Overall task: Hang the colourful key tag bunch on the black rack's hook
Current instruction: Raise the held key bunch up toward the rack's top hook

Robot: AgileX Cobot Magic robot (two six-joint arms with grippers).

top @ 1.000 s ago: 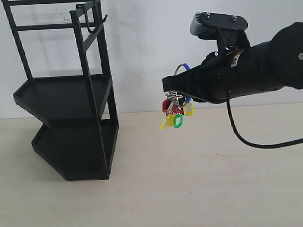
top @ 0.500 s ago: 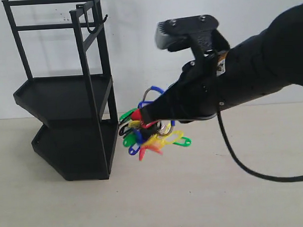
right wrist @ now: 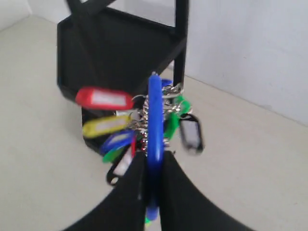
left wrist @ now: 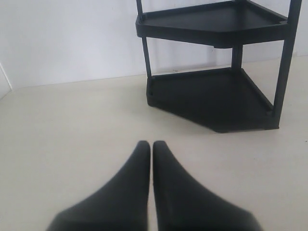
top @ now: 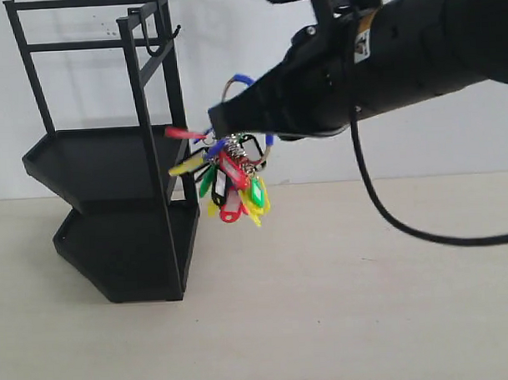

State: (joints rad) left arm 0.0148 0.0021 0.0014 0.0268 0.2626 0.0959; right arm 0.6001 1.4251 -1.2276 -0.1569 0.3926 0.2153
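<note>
The colourful key tag bunch (top: pixel 231 184) hangs in the air just right of the black rack (top: pixel 103 162), level with its upper tray. My right gripper (top: pixel 219 124) is shut on the bunch's blue carabiner loop (right wrist: pixel 155 115), and the tags (right wrist: pixel 104 99) dangle and fan out beyond the fingertips. The right gripper (right wrist: pixel 154 156) points at the rack (right wrist: pixel 120 53). The thin hook (top: pixel 175 31) sticks out from the rack's top right bar, well above and left of the loop (top: pixel 238 80). My left gripper (left wrist: pixel 151 144) is shut on nothing, low over the table, facing the rack's lower tray (left wrist: pixel 211 96).
The rack stands at the back left of the pale table (top: pixel 325 304), against a white wall (top: pixel 232 41). A black cable (top: pixel 388 219) loops down from the right arm.
The right arm has swung left and then upward with the bunch, from mid-table to beside the rack. The tags are swinging and spread out.
</note>
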